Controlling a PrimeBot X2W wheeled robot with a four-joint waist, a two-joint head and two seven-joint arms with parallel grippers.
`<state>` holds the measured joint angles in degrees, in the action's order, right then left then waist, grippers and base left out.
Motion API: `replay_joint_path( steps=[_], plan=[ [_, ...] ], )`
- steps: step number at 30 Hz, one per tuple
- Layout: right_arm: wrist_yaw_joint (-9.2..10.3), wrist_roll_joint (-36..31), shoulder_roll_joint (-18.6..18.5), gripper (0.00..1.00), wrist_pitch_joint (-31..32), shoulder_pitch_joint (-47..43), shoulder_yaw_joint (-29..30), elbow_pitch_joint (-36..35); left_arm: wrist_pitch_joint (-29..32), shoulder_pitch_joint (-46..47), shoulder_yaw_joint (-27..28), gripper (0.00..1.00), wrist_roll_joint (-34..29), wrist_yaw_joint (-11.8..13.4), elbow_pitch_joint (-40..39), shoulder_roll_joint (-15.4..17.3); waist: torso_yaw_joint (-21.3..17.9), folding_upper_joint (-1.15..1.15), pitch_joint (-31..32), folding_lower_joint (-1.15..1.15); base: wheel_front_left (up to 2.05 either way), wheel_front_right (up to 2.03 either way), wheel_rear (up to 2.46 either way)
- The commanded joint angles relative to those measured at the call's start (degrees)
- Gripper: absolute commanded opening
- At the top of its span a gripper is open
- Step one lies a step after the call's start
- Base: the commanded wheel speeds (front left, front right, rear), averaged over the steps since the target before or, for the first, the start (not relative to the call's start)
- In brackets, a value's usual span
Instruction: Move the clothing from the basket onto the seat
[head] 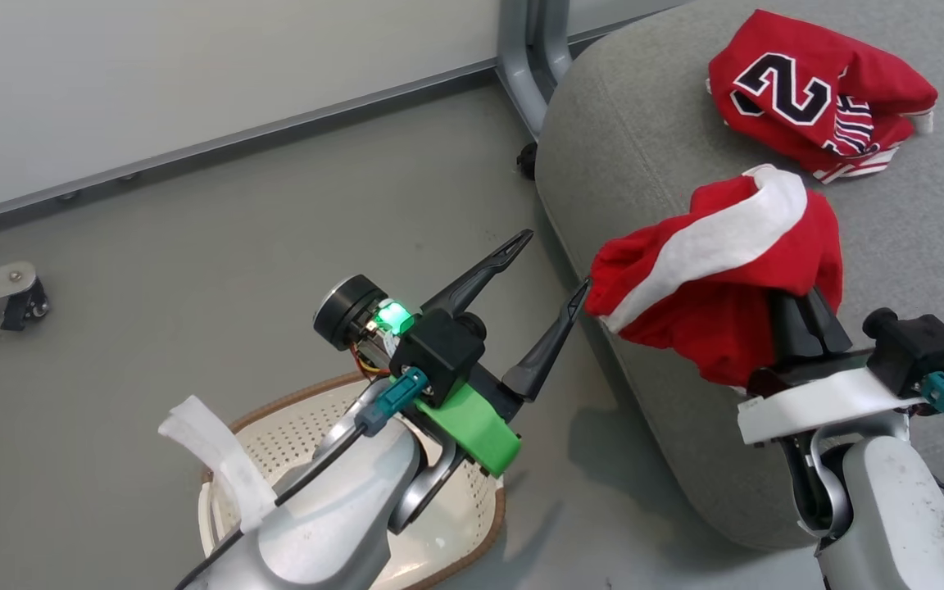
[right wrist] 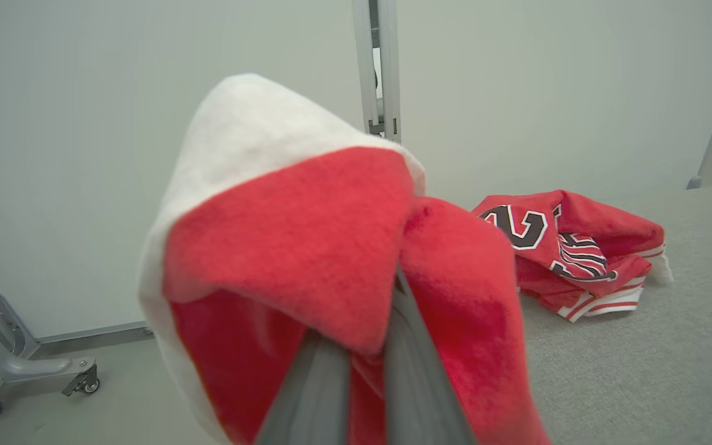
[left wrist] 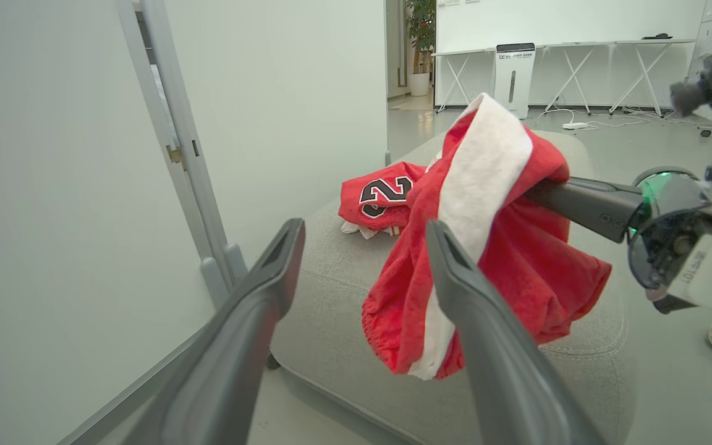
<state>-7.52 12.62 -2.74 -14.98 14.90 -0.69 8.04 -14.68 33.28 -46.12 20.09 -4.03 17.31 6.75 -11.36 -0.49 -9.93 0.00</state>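
Cloth hides the tips of my right claw [head: 802, 315]. Its two fingers stand close together with the red piece [head: 718, 279] pinched between them and draped over them, above the seat [head: 644, 147] edge at middle right of the head view. Its white band runs from lower left to upper right. At lower left my left arm covers much of the basket [head: 283, 434], while my left claw [head: 554, 262] gapes wide, holding nothing. At upper right the jersey [head: 808, 90] lies crumpled on the seat, numeral up, its long axis running upper left to lower right.
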Motion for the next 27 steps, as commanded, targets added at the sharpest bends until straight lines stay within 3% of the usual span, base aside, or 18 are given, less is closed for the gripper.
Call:
replay_joint_path(
  steps=[1, 16, 27],
  plan=[
    [0.06, 0.4, -0.1, 0.0, -0.2, -0.9, 0.6, -0.4, 0.1, 0.7, 0.0, 1.0, -0.3, 0.0, 0.2, 0.5, -2.4, 0.49, -1.0, 0.0, 0.0, 0.0, 0.0],
    [0.06, 1.3, -0.1, 0.0, -0.2, -3.6, 4.7, -2.2, 1.2, 2.1, -1.5, 1.0, -0.5, -0.2, 0.0, 1.5, -8.7, 0.49, -4.4, 0.0, 0.0, 0.0, 0.0],
    [0.06, -0.9, -0.2, 0.0, -0.2, 3.4, 6.2, -3.7, 1.5, 3.3, -1.8, 1.0, -0.3, -0.1, -0.7, 1.9, -8.3, 0.49, -7.8, 0.0, 0.0, 0.0, 0.0]
  ],
)
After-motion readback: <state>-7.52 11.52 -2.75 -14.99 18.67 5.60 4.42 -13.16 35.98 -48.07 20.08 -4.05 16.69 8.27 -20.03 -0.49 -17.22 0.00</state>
